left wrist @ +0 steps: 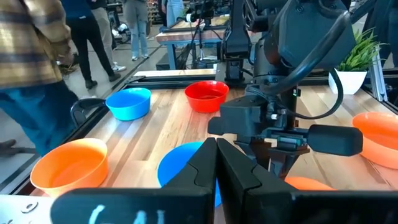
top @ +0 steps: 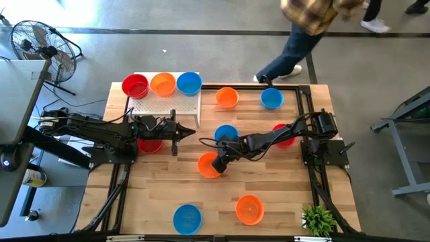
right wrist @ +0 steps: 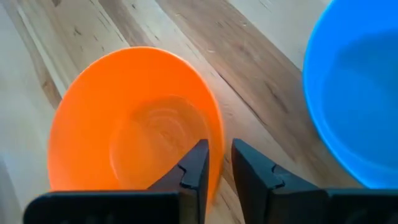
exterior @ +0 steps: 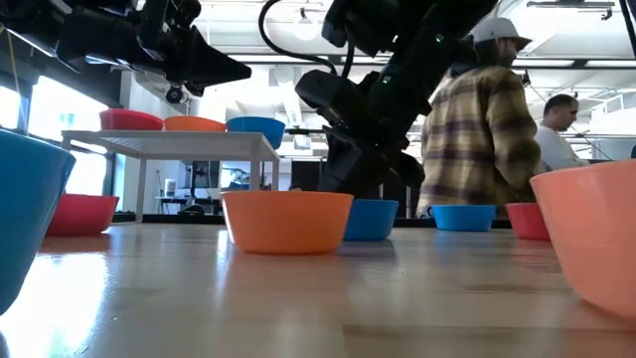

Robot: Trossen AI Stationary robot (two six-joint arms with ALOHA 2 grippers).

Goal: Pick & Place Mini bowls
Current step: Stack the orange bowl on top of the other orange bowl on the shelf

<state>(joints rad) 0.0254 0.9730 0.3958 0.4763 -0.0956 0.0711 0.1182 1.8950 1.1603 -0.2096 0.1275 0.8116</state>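
Right gripper (right wrist: 219, 163) at an orange bowl (right wrist: 134, 121) mid-table; left gripper (top: 176, 132) idle.

We note the right fingers straddle the orange bowl's rim, one inside, one outside, slightly parted; we cannot tell whether they grip it. The bowl sits on the wooden table (top: 282, 188) near its centre, a blue bowl (right wrist: 351, 87) just beside it. Left gripper hovers clenched, empty, beside the white perforated board (top: 168, 104), which carries a red, an orange and a blue bowl.
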